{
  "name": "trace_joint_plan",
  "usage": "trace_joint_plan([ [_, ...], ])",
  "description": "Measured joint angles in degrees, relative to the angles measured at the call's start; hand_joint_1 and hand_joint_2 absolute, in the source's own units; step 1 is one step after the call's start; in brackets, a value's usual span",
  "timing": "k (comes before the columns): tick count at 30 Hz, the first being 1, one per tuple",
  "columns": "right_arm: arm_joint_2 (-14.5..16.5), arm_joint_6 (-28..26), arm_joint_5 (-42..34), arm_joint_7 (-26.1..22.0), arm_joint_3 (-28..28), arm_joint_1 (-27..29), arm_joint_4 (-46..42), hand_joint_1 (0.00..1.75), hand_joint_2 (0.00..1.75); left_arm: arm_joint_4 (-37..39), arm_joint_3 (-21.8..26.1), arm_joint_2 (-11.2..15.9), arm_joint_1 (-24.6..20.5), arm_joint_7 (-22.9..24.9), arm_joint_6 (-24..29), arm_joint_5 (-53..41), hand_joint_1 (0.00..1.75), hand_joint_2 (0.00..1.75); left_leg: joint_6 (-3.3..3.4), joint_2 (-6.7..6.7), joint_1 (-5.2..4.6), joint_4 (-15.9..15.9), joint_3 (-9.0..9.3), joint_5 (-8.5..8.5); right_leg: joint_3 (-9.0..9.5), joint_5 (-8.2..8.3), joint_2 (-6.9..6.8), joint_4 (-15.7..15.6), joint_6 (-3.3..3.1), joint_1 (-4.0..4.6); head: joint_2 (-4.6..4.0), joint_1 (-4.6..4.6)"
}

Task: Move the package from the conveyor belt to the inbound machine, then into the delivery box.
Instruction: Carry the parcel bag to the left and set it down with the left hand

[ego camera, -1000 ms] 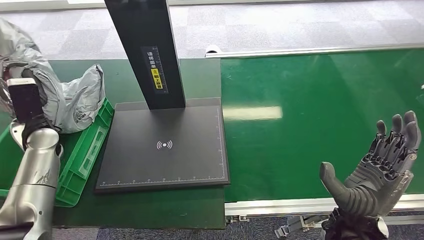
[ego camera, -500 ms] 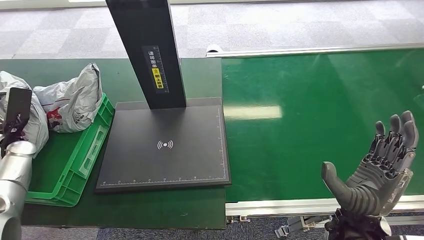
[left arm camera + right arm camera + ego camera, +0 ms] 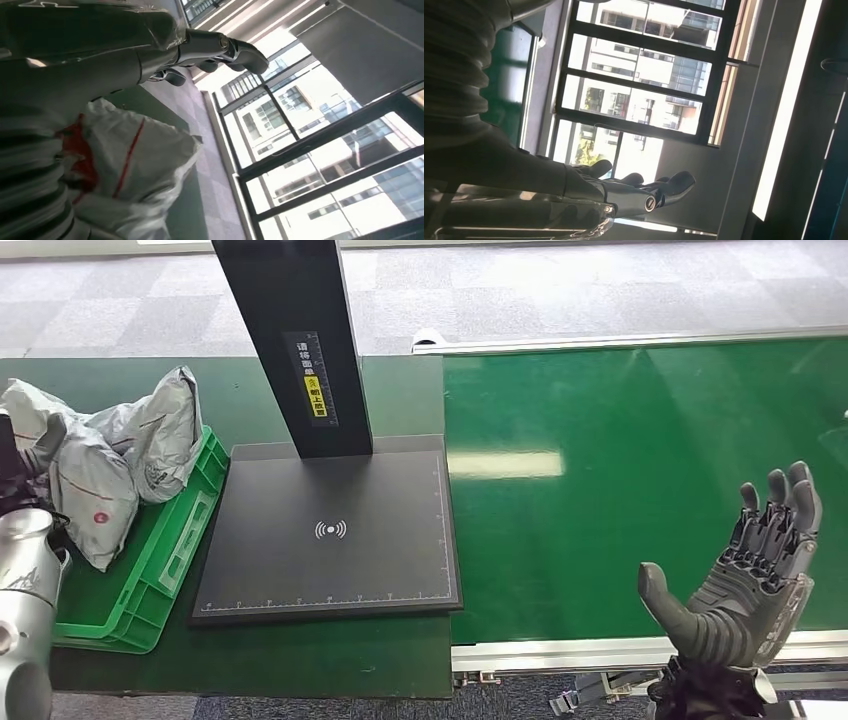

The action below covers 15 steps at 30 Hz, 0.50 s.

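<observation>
Right hand (image 3: 752, 585) is up by the near edge of the conveyor belt (image 3: 640, 470), palm up, fingers (image 3: 775, 515) spread wide with the thumb stuck out to the side. Nothing in it, nothing touching it. The right wrist view shows the same: the fingers stretched out straight with just windows behind them.

Left hand (image 3: 30, 455) is way over at the left edge, right against the grey package (image 3: 95, 495). Its thumb sits on the bag's top. In the left wrist view the fingers (image 3: 220, 47) look stretched out and apart past the crinkled plastic, but I can't tell whether it's really got hold of the bag or is just resting against it.

The package itself is a wrinkled grey poly mailer with red print, sitting in the green delivery box (image 3: 165, 555) and leaning over its far end. A second grey bag (image 3: 160, 435) is to its right, touching it.

The inbound machine (image 3: 330, 530) is between box and belt on the counter (image 3: 300, 660): flat black plate, black column at its back.
</observation>
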Motion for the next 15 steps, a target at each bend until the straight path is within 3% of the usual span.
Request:
trace_joint_plan([
  [5, -0.1, -0.1, 0.0, 0.0, 0.0, 0.0, 0.4, 0.00, 1.75, -4.8, -0.4, -0.9, 0.4, -0.5, -1.5, 4.4, 0.00, 1.75, 0.00, 0.01, 0.00, 0.0, 0.00, 0.00, 0.01, 0.00, 0.00, 0.0, 0.00, 0.00, 0.00, 0.01],
  [9, -0.3, -0.2, -0.2, 0.1, 0.2, 0.1, 1.4, 0.00, 1.75, -22.5, -3.5, -3.4, 6.2, -2.4, -4.3, 17.9, 0.00, 0.00, -0.01, 0.10, 0.00, 0.0, 0.02, -0.02, 0.01, 0.00, 0.03, 0.0, 0.00, -0.01, 0.00, -0.02],
  [15, -0.4, -0.6, -0.2, 0.2, 0.8, 0.4, 2.4, 0.00, 1.75, -44.4, -8.3, -7.3, 18.5, -5.1, -0.5, 25.4, 0.00, 0.00, -0.01, 0.05, -0.01, 0.0, -0.02, -0.09, -0.02, -0.02, 0.02, 0.0, 0.01, -0.02, 0.00, 0.01],
])
